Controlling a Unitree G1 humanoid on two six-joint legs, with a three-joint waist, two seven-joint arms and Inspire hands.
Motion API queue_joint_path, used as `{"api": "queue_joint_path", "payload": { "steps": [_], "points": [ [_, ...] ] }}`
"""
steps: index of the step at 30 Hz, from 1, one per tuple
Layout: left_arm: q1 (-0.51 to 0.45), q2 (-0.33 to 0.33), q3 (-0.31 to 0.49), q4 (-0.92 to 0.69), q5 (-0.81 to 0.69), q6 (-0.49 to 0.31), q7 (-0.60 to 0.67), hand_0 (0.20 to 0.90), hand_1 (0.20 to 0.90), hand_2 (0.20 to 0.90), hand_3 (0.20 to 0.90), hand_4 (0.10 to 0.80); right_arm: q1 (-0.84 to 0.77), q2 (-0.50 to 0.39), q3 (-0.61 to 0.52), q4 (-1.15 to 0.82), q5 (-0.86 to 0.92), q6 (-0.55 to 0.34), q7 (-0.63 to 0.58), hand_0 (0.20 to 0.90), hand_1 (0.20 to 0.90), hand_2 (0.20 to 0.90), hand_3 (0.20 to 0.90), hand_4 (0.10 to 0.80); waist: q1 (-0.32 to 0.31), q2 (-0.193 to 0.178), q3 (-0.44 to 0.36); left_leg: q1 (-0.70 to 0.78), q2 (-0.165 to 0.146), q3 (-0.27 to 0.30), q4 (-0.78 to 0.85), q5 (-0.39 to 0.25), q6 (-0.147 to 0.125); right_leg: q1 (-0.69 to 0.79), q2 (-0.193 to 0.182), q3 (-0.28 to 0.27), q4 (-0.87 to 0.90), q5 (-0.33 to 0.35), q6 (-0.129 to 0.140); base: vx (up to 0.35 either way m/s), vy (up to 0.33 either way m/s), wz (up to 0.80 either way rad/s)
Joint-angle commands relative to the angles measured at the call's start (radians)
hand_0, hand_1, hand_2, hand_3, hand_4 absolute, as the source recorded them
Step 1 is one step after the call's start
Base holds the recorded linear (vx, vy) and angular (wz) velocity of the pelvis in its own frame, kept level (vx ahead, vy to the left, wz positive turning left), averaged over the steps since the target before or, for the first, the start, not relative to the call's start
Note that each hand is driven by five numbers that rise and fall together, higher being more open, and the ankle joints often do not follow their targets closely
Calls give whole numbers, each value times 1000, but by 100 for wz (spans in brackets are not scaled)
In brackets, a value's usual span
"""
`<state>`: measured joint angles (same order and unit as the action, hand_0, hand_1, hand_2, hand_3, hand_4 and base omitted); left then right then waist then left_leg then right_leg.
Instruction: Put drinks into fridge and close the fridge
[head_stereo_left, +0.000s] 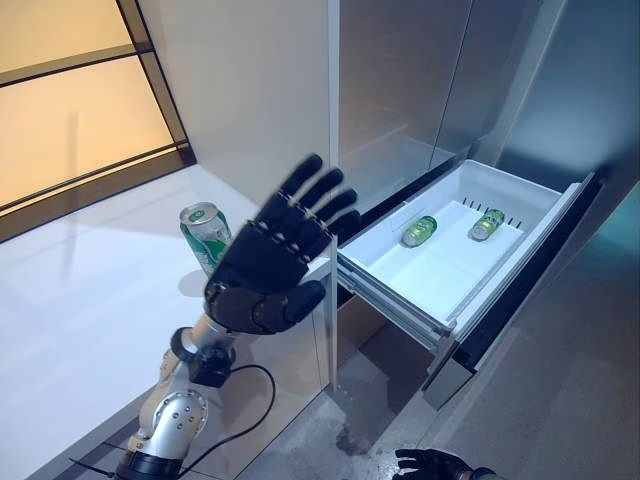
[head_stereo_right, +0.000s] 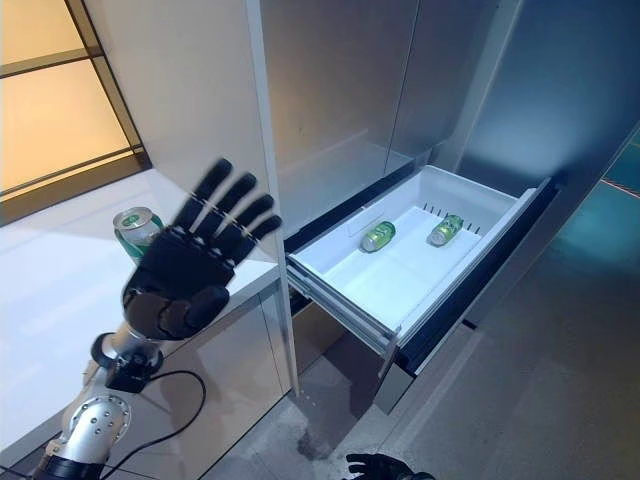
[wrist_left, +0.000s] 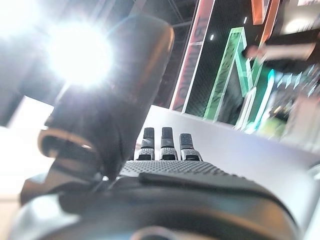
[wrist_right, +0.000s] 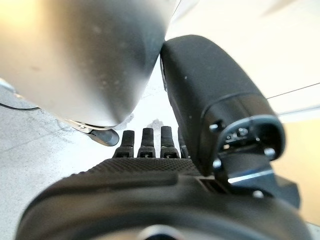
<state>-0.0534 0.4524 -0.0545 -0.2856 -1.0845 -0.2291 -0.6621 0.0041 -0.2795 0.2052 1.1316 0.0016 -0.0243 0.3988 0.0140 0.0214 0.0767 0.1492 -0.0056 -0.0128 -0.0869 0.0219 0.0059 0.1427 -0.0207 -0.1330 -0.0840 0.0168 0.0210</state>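
While two cans (head_stereo_left: 419, 231) already lie in the open fridge drawer (head_stereo_left: 400, 283), one can (head_stereo_left: 204, 235) waits on the tabletop (head_stereo_left: 80, 300) beside it, behind the left robot hand (head_stereo_left: 275, 260), spread wide and empty.

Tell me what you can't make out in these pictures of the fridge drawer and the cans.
- Green can on the counter: its right side and base sit behind the raised, open left hand in both eye views.
- Right hand: cut off by the bottom edge in the eye views.
- Fridge drawer front: only its top edge and near end show.
- Two cans in the drawer: too small for labels.
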Motion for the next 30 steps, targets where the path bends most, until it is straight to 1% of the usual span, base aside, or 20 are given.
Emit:
{"api": "queue_joint_path", "payload": {
  "steps": [1, 2, 6, 9, 12, 18, 23, 26, 27, 30],
  "points": [
    [-163, 42, 108, -88, 158, -229, 202, 900, 900, 900, 900, 800, 24, -9, 89, 62, -25, -20, 8, 900, 900, 900, 900, 800, 18, -11, -27, -19, -48, -29, 14, -91, 24, -32, 29, 11, 118, -138, 10, 5, 0, 4],
    [-176, 60, 137, -81, 265, -274, 304, 900, 900, 900, 900, 800, 25, -6, 92, 71, -22, -25, 4, 900, 900, 900, 900, 800, 22, -11, -29, -21, -49, -33, 14, -89, 22, -30, 29, 8, 119, -140, 9, 4, 2, 8],
    [-193, 87, 198, -65, 379, -292, 440, 900, 900, 900, 900, 800, 23, 2, 104, 79, -10, -25, -9, 900, 900, 900, 900, 800, 33, -12, -37, -26, -50, -45, 12, -85, 20, -31, 31, 3, 118, -144, 7, 2, 1, 15],
    [-198, 103, 230, -38, 423, -287, 512, 900, 900, 900, 900, 800, 17, 3, 107, 74, -5, -16, -11, 900, 900, 900, 900, 800, 38, -11, -40, -28, -50, -48, 11, -83, 18, -31, 31, 2, 118, -145, 6, -1, 0, 2],
    [-200, 118, 258, -6, 429, -274, 565, 900, 900, 900, 900, 800, 13, 2, 108, 70, -1, -5, -11, 900, 900, 900, 900, 800, 40, -10, -43, -28, -50, -50, 11, -80, 16, -30, 31, 1, 117, -145, 6, 3, 4, 3],
    [-192, 151, 307, 87, 491, -224, 671, 900, 900, 900, 900, 800, 5, -5, 103, 59, 1, 24, -5, 900, 900, 900, 900, 800, 42, -6, -42, -25, -49, -46, 14, -80, 14, -27, 30, 0, 119, -147, 5, 0, 0, 0],
    [-188, 178, 327, 173, 487, -170, 680, 900, 900, 900, 900, 800, 4, -10, 95, 54, 1, 37, -3, 900, 900, 900, 900, 800, 42, -1, -41, -20, -48, -41, 16, -81, 13, -23, 27, -1, 120, -147, 8, 0, 0, 0],
    [-190, 188, 327, 228, 430, -112, 640, 900, 900, 900, 900, 800, 2, -13, 92, 51, -2, 45, -1, 900, 900, 900, 900, 800, 39, 2, -42, -16, -47, -37, 17, -83, 13, -22, 25, -2, 121, -147, 10, 0, 0, 0],
    [-192, 190, 328, 241, 386, -89, 613, 900, 900, 900, 900, 800, 1, -13, 90, 52, -3, 47, 0, 900, 900, 900, 900, 800, 38, 3, -42, -15, -48, -37, 17, -84, 14, -21, 25, -1, 122, -147, 11, 0, 0, 0],
    [-193, 190, 331, 274, 328, -40, 545, 900, 900, 900, 900, 800, -1, -19, 82, 56, -6, 46, 5, 900, 900, 900, 900, 800, 36, 6, -40, -11, -47, -32, 18, -84, 13, -18, 23, -1, 124, -146, 14, 0, 0, 0]
  ]
}}
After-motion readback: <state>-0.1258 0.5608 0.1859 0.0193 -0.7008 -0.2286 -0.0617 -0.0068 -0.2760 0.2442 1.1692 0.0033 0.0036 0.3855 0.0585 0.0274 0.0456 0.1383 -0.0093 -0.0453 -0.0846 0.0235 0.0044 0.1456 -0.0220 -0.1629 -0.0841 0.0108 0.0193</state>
